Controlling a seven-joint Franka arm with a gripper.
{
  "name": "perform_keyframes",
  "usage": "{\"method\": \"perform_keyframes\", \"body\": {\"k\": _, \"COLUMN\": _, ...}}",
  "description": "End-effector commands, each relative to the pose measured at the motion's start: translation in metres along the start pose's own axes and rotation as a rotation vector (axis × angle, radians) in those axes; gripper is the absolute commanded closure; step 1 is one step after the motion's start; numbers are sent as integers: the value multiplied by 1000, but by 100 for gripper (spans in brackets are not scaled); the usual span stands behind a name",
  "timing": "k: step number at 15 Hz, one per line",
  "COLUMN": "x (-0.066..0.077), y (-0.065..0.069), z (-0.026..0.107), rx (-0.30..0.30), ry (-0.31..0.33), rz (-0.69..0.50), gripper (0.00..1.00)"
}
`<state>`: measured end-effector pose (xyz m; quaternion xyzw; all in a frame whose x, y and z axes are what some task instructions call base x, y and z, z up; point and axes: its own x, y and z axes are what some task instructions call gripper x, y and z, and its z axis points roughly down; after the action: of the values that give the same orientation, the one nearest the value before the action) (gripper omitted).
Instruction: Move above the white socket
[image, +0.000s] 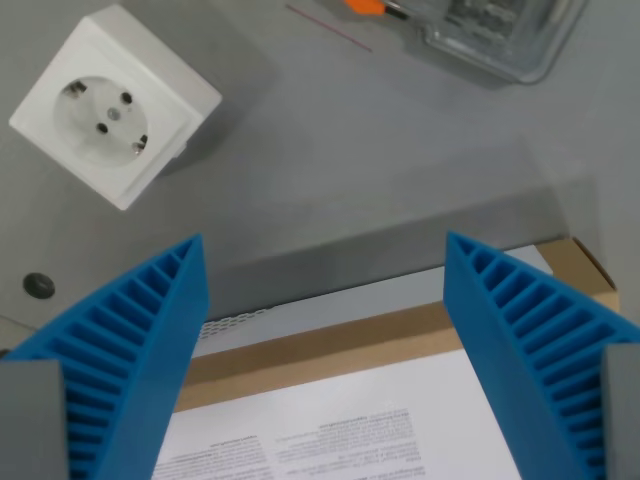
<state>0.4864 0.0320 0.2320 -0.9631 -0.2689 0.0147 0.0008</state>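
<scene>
The white socket is a square wall outlet with a round recess and two pin holes. It lies on the grey surface at the wrist view's upper left, turned at an angle. My gripper is open, with its two blue ribbed fingers wide apart at the bottom of the view. It holds nothing. The socket is up and to the left of the gap between the fingers, outside the left fingertip.
A cardboard box with a white printed label lies under the fingers at the bottom. A clear plastic container and an orange item sit at the top right. A small dark round hole marks the table at left.
</scene>
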Motion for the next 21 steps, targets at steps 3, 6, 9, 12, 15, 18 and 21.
{"method": "perform_keyframes", "body": {"k": 3, "x": -1, "y": -14, "z": 12, "rx": -15, "ry": 122, "rz": -354, "gripper": 0}}
{"method": "perform_keyframes", "body": {"k": 6, "x": 0, "y": -22, "z": 16, "rx": -15, "ry": 128, "rz": -438, "gripper": 0}}
{"method": "perform_keyframes", "body": {"k": 9, "x": 2, "y": -31, "z": 22, "rx": -15, "ry": 133, "rz": -515, "gripper": 0}}
{"method": "perform_keyframes", "body": {"k": 12, "x": 5, "y": -40, "z": 28, "rx": -14, "ry": 141, "rz": -581, "gripper": 0}}
{"method": "perform_keyframes", "body": {"k": 15, "x": 9, "y": -48, "z": 34, "rx": -9, "ry": 144, "rz": -654, "gripper": 0}}
{"method": "perform_keyframes", "body": {"k": 18, "x": 12, "y": -55, "z": 39, "rx": -8, "ry": 151, "rz": -718, "gripper": 0}}
{"method": "perform_keyframes", "body": {"k": 21, "x": 14, "y": -61, "z": 43, "rx": -13, "ry": 156, "rz": -769, "gripper": 0}}
